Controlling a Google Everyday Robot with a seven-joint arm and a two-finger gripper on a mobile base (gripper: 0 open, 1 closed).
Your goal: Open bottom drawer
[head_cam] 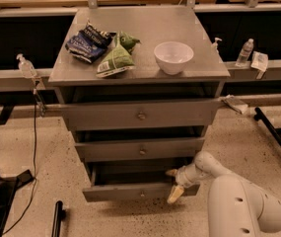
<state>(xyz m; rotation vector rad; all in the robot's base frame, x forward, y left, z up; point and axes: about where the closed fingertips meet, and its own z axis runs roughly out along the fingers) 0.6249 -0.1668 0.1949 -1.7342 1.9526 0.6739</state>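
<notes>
A: Item one, the task piece?

B: Bottom drawer (130, 192), grey, small round knob. It is sitting lowest of three and standing partly pulled out toward the near side, with a dark opening showing behind its front.

A: Item two, the gripper?

B: Gripper (173, 184), on a white arm (238, 204) that is reaching in from the near right. It is hanging at the right end of that drawer's front. The jaws are standing released and spread: one finger is pointing into the opening above the front, the other is hanging down across its face. Whether either is pressing the panel, I cannot tell.

A: Other drawers?

B: Middle drawer (140, 149) and top drawer (140, 115), both sitting further in.

A: Goods on the table (145, 21)?

B: A white bowl (173, 57) is resting toward the right. A dark blue bag (87, 42) and a green bag (115, 60) are lying touching toward the left.

A: Surroundings?

B: A water bottle (245, 52) is standing on the right ledge, and a pump bottle (25, 65) on the left one.
</notes>
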